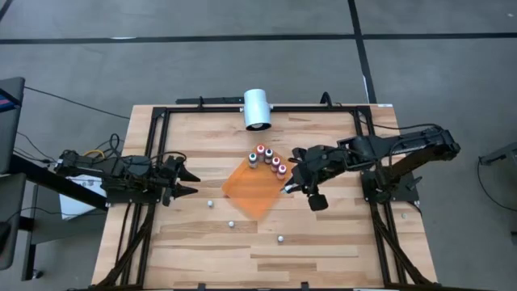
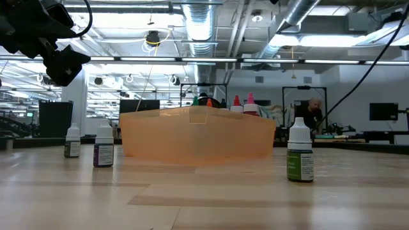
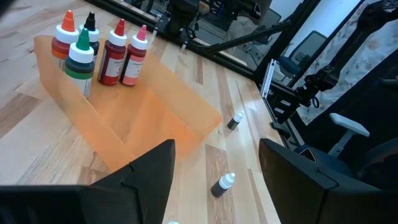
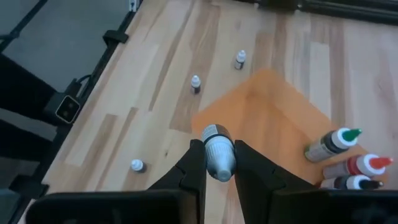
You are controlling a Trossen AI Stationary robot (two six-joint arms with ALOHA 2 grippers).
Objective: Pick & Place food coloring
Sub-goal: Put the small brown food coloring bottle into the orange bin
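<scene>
My two arms are dark, nearly black, built of jointed segments with thin black cables trailing along them. My left gripper (image 1: 191, 181) ends in two pointed, wedge-shaped matte black fingers (image 3: 146, 174) with angular, faceted faces. My right gripper (image 1: 289, 183) has two slimmer black fingers (image 4: 194, 165), and a boxy black block hangs beside it.
</scene>
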